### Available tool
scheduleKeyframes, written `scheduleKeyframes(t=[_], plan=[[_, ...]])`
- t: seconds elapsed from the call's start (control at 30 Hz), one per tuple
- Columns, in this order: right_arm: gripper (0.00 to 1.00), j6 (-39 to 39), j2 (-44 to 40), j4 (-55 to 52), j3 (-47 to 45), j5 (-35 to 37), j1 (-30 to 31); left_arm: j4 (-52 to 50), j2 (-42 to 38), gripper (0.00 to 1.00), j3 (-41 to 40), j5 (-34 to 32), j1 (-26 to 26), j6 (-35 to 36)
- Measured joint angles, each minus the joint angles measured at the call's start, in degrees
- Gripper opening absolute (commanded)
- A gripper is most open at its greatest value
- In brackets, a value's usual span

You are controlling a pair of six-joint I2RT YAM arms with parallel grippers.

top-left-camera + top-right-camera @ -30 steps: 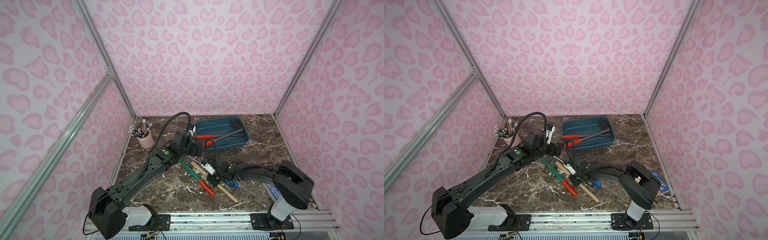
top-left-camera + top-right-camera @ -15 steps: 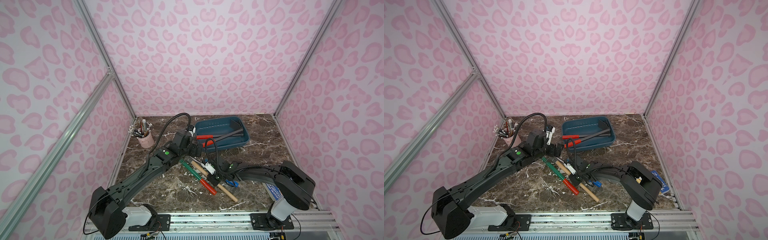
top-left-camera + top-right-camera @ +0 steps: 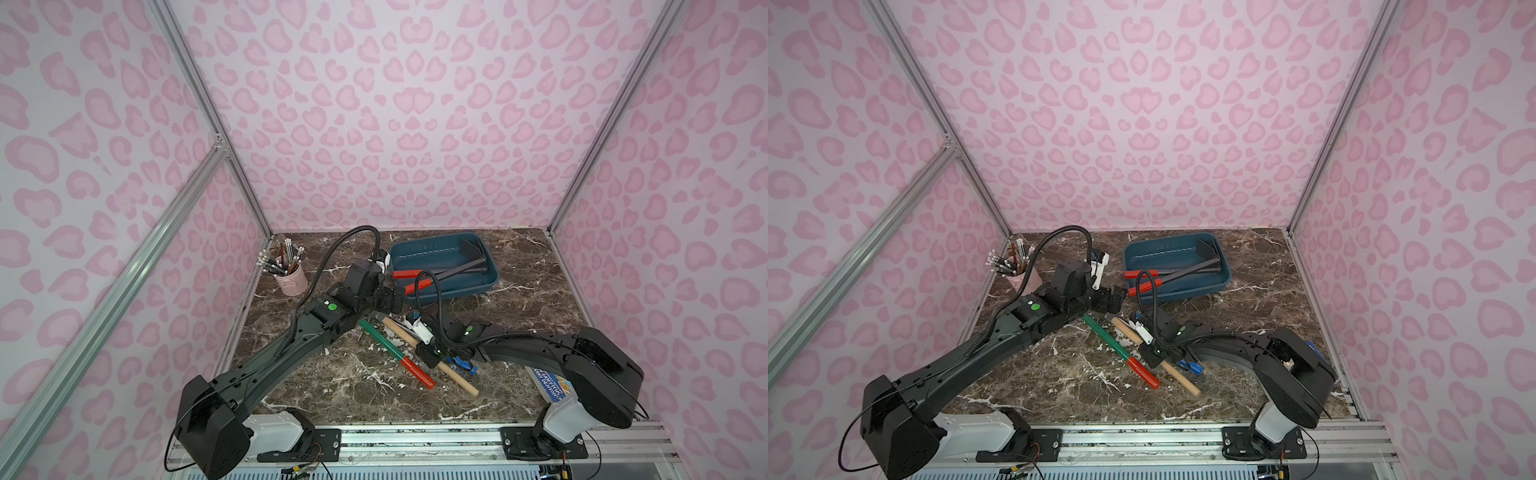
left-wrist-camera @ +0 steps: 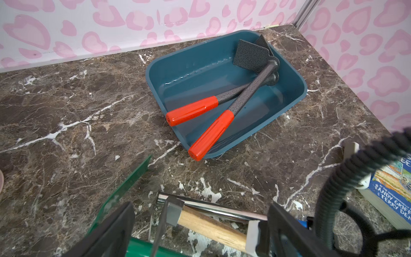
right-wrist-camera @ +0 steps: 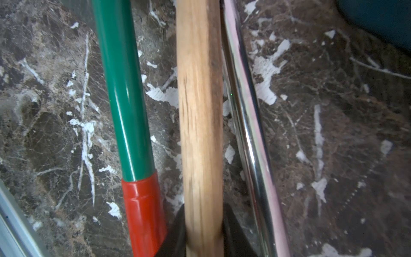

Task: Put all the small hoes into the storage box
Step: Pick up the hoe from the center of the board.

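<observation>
The small hoe (image 3: pixel 457 376) has a pale wooden handle (image 5: pixel 200 111) and a grey metal head (image 4: pixel 171 213), and lies on the marble near the front middle. My right gripper (image 3: pixel 432 357) (image 5: pixel 203 222) is shut on that handle partway along. The left gripper (image 3: pixel 392 299) (image 4: pixel 201 207) hangs open just above the hoe's head end, with nothing between its fingers (image 4: pixel 120 224). The storage box (image 3: pixel 419 262) (image 3: pixel 1167 257) (image 4: pixel 189 73), a teal tray, stands at the back middle.
Two dark tools with red grips (image 4: pixel 213 131) lie in the box, their grips over its near rim. A green tool with a red grip (image 3: pixel 390 347) (image 5: pixel 124 100) and a chrome rod (image 5: pixel 246 124) flank the hoe. Pink pencil cup (image 3: pixel 293 280) back left; book (image 3: pixel 552 384) front right.
</observation>
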Motion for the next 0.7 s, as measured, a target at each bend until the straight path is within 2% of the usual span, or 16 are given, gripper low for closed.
scheduleKeyframes(t=[0.7], plan=[[0.00,1.0,-5.3,-0.1,-1.2,-4.2,-1.7,0.4,0.0,0.96,1.8,-1.2,0.0,0.0]])
